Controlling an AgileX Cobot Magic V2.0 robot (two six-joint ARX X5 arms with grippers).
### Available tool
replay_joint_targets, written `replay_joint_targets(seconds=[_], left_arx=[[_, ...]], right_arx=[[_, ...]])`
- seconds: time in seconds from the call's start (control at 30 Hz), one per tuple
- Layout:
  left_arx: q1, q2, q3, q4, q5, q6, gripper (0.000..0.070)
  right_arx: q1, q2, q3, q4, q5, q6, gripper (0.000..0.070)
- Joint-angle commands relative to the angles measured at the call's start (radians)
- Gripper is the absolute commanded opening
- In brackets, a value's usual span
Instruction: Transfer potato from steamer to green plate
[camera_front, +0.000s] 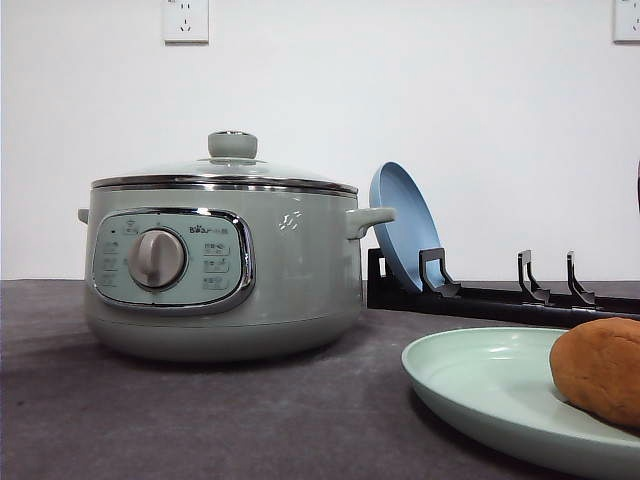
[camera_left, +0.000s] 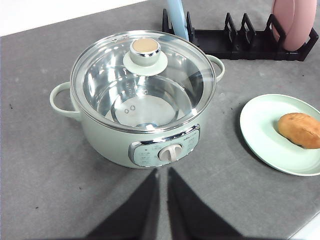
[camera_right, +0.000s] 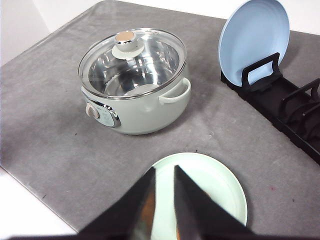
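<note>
Grey table (camera_front: 200, 420) | potato (camera_left: 301, 130) on green plate (camera_left: 265, 135), beside left pincer (camera_left: 163, 175) | both pincers nearly closed, empty

Place: a staged kitchen tabletop, it looks to me.
Kitchen signs: steamer (camera_front: 222, 258), dish rack (camera_front: 500, 292), blue plate (camera_front: 404, 222).
Staged signs: grey mat (camera_front: 200, 420), bare white wall (camera_front: 450, 90), sockets (camera_front: 185, 20).

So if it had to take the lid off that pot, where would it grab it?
Probably by the round knob at the centre of the glass lid, coming straight down from above. The knob stands up from the glass on a narrower neck, so two fingers can close on opposite sides. The rest of the lid is smooth and domed, and it sits flat on the steamer.
</note>
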Motion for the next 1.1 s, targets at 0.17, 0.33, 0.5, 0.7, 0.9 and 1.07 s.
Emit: replay_joint_targets(seconds=[0.17,0.33,0.5,0.7,0.9,1.07], left_arx=[[-0.006,0.002,0.010,0.011,0.000,-0.005,0.0000],[-0.006,0.002,0.010,0.012,0.000,-0.005,0.0000],[0.057,-0.013,-0.005,0.023,0.003,-0.005,0.0000],[0.251,-0.119,-0.233,0.268,0.023,-0.005,0.0000],[0.381,-0.294,-0.570,0.554,0.023,-0.004,0.0000],[0.447,-0.422,-0.799,0.681,0.023,-0.005,0.0000]], right_arx=[[0.005,0.003,0.013,0.010,-0.001,-0.002,0.0032],[0.005,0.003,0.013,0.010,0.000,-0.002,0.0032],[0.005,0.003,0.013,0.010,-0.001,-0.002,0.0032],[0.005,0.003,0.013,0.010,0.000,-0.002,0.0032],[0.005,0.003,0.013,0.010,0.000,-0.002,0.0032],[0.005,0.003,0.013,0.010,-0.001,-0.002,0.0032]])
